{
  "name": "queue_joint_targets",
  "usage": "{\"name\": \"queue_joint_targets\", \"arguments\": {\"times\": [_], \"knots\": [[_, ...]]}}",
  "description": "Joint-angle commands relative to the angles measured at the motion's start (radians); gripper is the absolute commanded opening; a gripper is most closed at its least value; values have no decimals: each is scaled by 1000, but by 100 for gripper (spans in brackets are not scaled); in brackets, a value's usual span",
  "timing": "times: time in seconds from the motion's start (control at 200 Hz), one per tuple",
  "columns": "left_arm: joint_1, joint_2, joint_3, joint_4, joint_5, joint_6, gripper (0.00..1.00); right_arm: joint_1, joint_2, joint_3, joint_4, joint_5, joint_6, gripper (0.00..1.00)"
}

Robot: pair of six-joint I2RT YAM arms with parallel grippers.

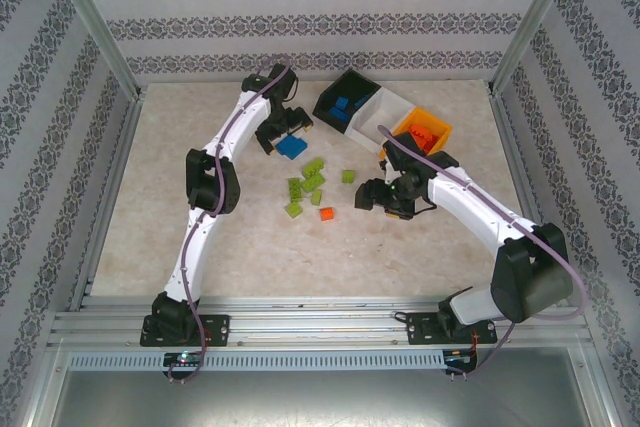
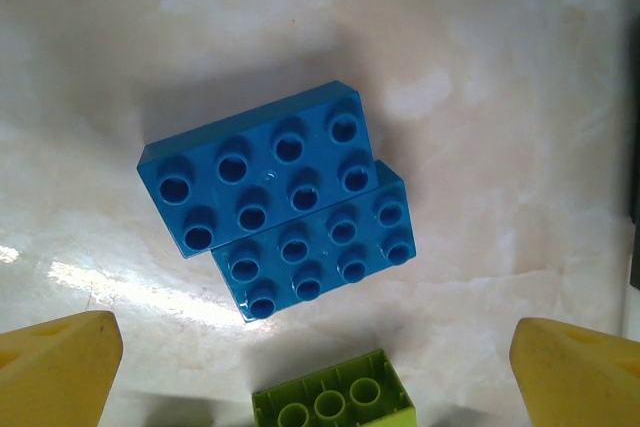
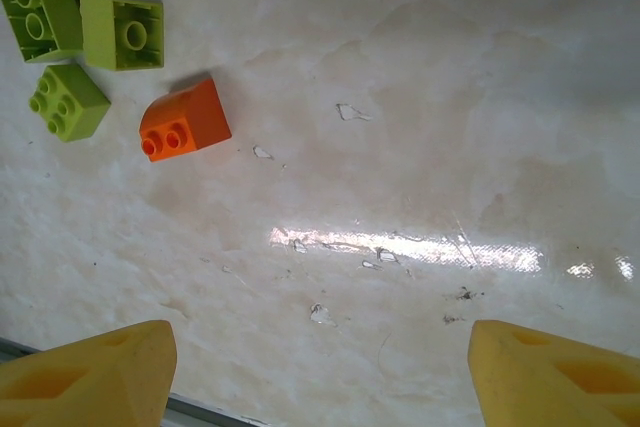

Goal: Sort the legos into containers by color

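Legos [image 2: 265, 182]: 2 blue, touching, on tbl [image 2: 480, 67]

Two blue bricks [image 2: 275, 192] lie ahead of the yellow fingertips [image 2: 55, 367] of the left claw [image 2: 320, 377], a lime brick [image 2: 333, 402] between those tips, and an orange brick [image 3: 185, 119] and more lime bricks [image 3: 65, 102] sit ahead-left of the right claw [image 3: 320, 367], all on the cream marbled table [image 3: 450, 147].

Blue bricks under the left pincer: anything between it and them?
Nothing covers the blue bricks; the open left pincer hangs right over them. A lime green brick lies near them, between the fingertips in the left wrist view, and could get caught.
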Motion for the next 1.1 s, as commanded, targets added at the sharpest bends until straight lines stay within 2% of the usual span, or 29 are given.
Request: {"name": "queue_joint_targets", "arguments": {"times": [0.0,0.235,0.49,1.099], "knots": [[-17,-2,4,-13,-3,-78,100,-8,-32,-30,-6,9,-32,78],[-27,9,-12,-15,-53,-124,100,-47,-74,-83,-2,-6,-51,78],[-19,26,-44,13,-89,-208,96,-96,-123,-139,10,-25,-52,78],[23,86,-57,12,-117,-257,91,-107,-135,-187,36,-41,-44,78]]}}
